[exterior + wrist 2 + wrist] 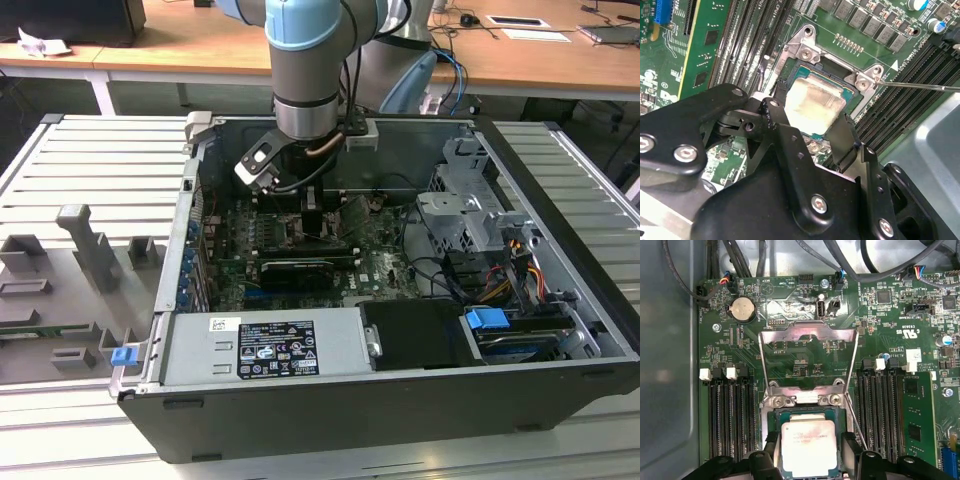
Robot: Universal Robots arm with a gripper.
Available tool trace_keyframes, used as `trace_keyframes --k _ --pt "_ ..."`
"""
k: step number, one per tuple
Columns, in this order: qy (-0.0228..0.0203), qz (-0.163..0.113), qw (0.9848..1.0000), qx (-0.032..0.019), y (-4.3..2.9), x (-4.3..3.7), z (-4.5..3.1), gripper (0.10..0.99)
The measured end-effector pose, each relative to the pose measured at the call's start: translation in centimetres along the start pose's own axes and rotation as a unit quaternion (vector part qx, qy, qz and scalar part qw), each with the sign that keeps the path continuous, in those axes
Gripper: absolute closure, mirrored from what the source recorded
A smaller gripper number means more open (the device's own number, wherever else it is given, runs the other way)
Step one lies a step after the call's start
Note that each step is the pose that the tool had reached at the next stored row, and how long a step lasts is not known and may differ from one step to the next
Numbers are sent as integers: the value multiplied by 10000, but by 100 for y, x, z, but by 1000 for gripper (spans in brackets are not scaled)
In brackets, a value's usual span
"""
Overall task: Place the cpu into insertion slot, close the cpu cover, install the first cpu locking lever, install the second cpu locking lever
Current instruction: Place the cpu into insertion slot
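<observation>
Ext. view, upper centre: gripper [312, 215] down inside PC case [400, 400]. Claw spread, straddling cpu [808, 447] seated in insertion slot [776, 420]; cpu cover [809, 335] up.

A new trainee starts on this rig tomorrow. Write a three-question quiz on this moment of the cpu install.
1. True or false: the cpu cover is shut over the cpu.
2. Where is the cpu? A) at the insertion slot, under the gripper; B) on the grey table outside the case; C) on the power supply.
3. What flanks the insertion slot on both sides?
Key: 1 false, the cover is swung open. 2 A. 3 long black memory slots.
</observation>
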State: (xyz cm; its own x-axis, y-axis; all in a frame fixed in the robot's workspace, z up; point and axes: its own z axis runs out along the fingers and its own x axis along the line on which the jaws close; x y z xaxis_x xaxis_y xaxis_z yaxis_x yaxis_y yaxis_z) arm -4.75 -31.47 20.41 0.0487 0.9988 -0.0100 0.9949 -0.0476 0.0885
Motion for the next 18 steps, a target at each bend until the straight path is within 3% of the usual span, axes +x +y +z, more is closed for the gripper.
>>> trace_keyframes --k 3,7,10,13,18 --pt "6 1 10000 0 6 -1 -64 482" --pt "7 0 10000 1 9 -8 -86 482" --pt "-7 -1 10000 8 10 -15 -91 808" --pt "-8 -1 10000 8 11 -15 -110 980" --pt "-9 -1 10000 8 14 -15 -139 980"
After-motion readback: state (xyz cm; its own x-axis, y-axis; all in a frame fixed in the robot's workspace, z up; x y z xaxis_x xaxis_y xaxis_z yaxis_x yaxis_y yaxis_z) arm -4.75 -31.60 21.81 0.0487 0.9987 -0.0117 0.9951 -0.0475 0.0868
